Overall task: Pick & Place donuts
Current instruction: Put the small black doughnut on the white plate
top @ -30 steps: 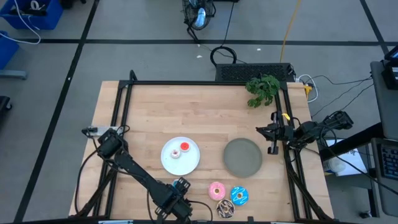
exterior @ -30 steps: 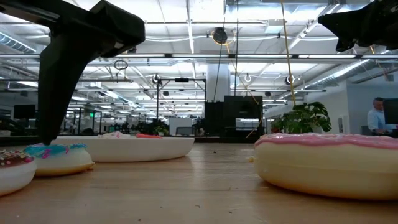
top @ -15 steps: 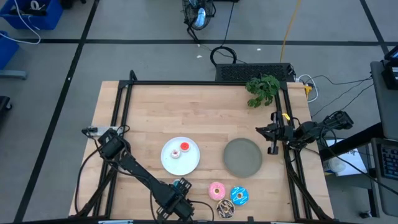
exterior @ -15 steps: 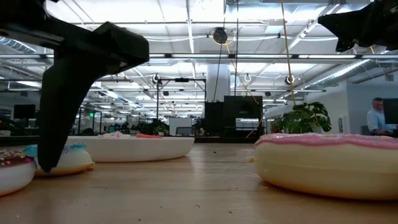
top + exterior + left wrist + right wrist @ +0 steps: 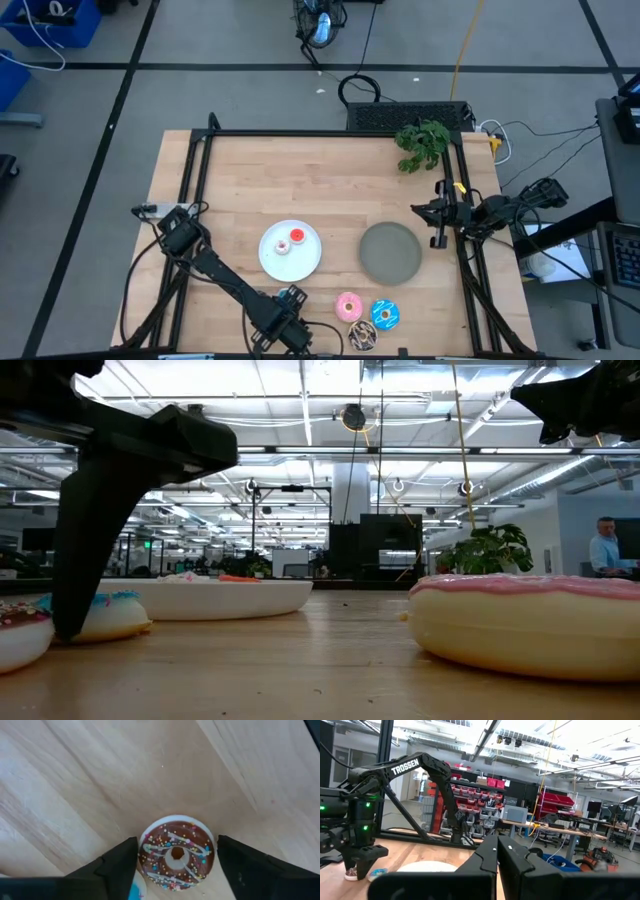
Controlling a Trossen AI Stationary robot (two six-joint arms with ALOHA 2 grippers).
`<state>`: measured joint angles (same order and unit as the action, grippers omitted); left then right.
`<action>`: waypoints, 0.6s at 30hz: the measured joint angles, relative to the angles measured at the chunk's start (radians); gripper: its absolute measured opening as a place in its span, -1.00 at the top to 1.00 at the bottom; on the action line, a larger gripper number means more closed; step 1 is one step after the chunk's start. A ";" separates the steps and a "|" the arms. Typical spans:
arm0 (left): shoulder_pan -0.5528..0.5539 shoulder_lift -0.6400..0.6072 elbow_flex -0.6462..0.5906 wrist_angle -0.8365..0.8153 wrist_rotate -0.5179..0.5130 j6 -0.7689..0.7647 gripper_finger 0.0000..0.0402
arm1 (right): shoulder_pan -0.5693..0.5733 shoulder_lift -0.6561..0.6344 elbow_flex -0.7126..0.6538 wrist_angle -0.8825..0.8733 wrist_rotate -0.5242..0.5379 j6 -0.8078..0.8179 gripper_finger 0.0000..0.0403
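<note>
My left gripper (image 5: pixel 290 328) is at the table's near edge, open, pointing down. In the left wrist view its fingers (image 5: pixel 120 865) stand on either side of the brown sprinkled donut (image 5: pixel 176 852), which lies flat on the wood; I see no touch. The blue sprinkled donut (image 5: pixel 385 314) and the pink donut (image 5: pixel 348 305) lie beside the brown one (image 5: pixel 362 337). A tiny red donut (image 5: pixel 297 237) and a tiny pink-white one (image 5: pixel 283 246) lie on the white plate (image 5: pixel 305 262). My right gripper (image 5: pixel 497 851) waits shut at the table's right edge (image 5: pixel 436 215).
An empty grey plate (image 5: pixel 390 252) sits right of the white plate. A green plant sprig (image 5: pixel 422 142) lies at the far right corner. A black frame (image 5: pixel 300 134) rims the table. Bare wood stretches across the far half. A person (image 5: pixel 605 545) stands in the room beyond.
My left gripper has come down toward the table at the brown donut; in the low view its finger tip has dropped to about table level beside the blue donut. The donuts have not moved.
</note>
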<state>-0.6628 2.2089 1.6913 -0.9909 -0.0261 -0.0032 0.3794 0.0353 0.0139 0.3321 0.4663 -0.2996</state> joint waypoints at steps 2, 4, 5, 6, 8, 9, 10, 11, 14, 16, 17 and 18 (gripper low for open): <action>0.000 0.000 0.000 0.002 0.000 0.005 -0.21 | 0.000 0.000 0.000 0.000 0.000 0.000 1.00; 0.000 0.000 0.000 0.006 0.000 0.008 -0.09 | 0.000 0.000 0.000 0.000 0.000 0.000 1.00; 0.000 0.000 0.000 0.009 0.000 0.008 -0.04 | 0.000 0.000 0.000 0.000 0.000 0.000 1.00; 0.000 0.000 0.000 0.009 0.000 0.004 0.02 | 0.000 0.000 0.000 0.000 0.000 0.000 1.00; 0.001 0.000 0.000 0.009 0.000 -0.003 0.12 | 0.000 0.000 0.000 0.000 0.000 0.000 1.00; 0.001 0.000 0.000 0.012 0.000 -0.004 0.17 | 0.000 0.000 0.000 0.000 0.000 0.000 1.00; 0.001 -0.001 0.000 0.015 -0.001 -0.002 0.22 | 0.000 0.000 0.000 0.000 0.000 0.000 1.00; 0.001 -0.001 0.000 0.016 -0.001 -0.002 0.27 | 0.000 0.000 0.000 0.000 0.000 0.000 1.00; 0.002 -0.002 0.003 0.009 0.000 -0.021 0.39 | 0.000 0.000 0.001 0.000 0.000 0.000 1.00; 0.002 -0.002 0.022 -0.020 0.001 -0.034 0.46 | 0.000 0.000 0.001 0.000 0.000 0.000 1.00; 0.002 -0.002 0.037 -0.037 0.000 -0.037 0.48 | 0.000 0.000 0.001 0.000 0.000 0.000 1.00; 0.003 -0.002 0.057 -0.058 0.000 -0.042 0.51 | 0.000 0.000 0.001 0.000 0.000 0.000 1.00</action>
<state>-0.6598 2.2074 1.7482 -1.0485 -0.0257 -0.0452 0.3794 0.0353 0.0151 0.3321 0.4664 -0.2996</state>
